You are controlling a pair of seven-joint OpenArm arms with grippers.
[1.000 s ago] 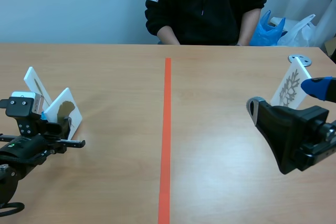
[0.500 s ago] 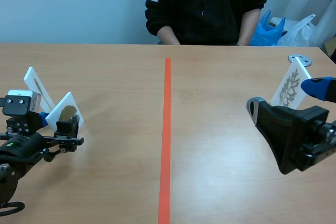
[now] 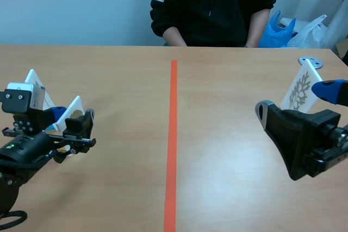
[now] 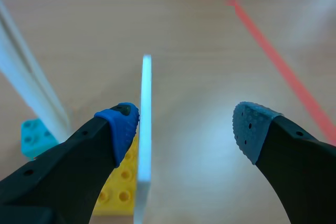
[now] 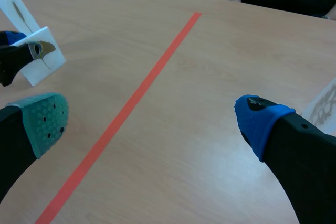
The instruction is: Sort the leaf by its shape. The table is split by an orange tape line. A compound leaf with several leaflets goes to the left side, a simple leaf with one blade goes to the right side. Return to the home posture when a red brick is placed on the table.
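The leaf card (image 4: 145, 129) stands upright between the fingers of the left end effector (image 4: 186, 127), its foot set in a yellow block (image 4: 118, 195) on the surface (image 4: 199, 51). From the wrist it is seen edge-on. Its top edge runs straight ahead of the end effector, and its flat faces are turned toward the two pads. The end effector is wide open and grips nothing. One blue pad (image 4: 122, 127) sits just beside one face of the card; whether it touches cannot be told. The other pad (image 4: 251, 129) is well apart from the opposite face. From the right wrist view, the card's face shows one brownish blade (image 5: 42, 49). Just outside the near finger, a second white card (image 4: 26, 82) leans on a teal block (image 4: 32, 137). The orange tape line (image 3: 172, 134) lies well off beyond the far finger, so the leaf card is on the left side of the surface. The right end effector (image 5: 152, 121) hangs over the right side with its fingers spread wide and only bare surface between them. A third card (image 3: 300, 88), printed with a many-lobed leaf, stands close to it. A person in a dark top (image 3: 212, 4) sits at the far edge, with a blue bag (image 3: 277, 31) beside them.
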